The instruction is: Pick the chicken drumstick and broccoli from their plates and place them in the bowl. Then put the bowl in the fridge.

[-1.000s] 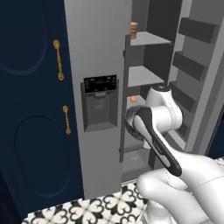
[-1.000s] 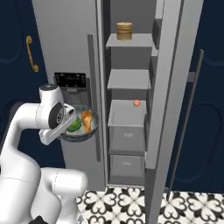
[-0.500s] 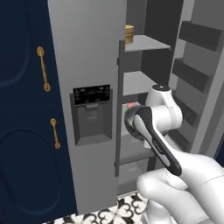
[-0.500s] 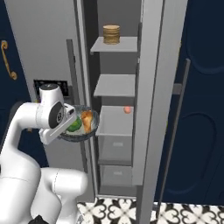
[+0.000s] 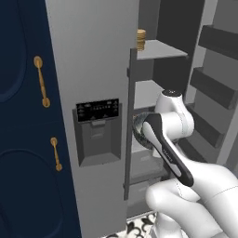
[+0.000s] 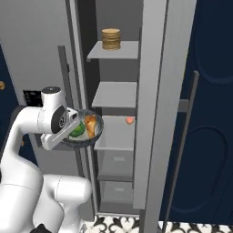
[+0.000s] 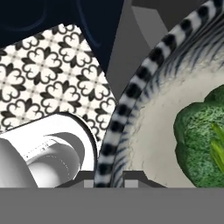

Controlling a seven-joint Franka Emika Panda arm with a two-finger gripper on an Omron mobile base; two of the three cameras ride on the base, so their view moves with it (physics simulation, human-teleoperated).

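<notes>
Dark speckled round bowl (image 6: 83,134), holding green broccoli floret (image 6: 77,130) and golden drumstick (image 6: 91,125), pinched at its rim by the gripper (image 7: 109,175), hangs before the open grey fridge (image 6: 152,91); beyond, a small orange-pink fruit (image 6: 129,120) on the third shelf and stacked tan discs (image 6: 111,39) on top.

In the upper middle of the right base view, the fridge's top shelf (image 6: 116,50) bears a stack of golden discs (image 6: 111,39), and a lower shelf (image 6: 119,136) a small pink fruit (image 6: 130,120).
</notes>
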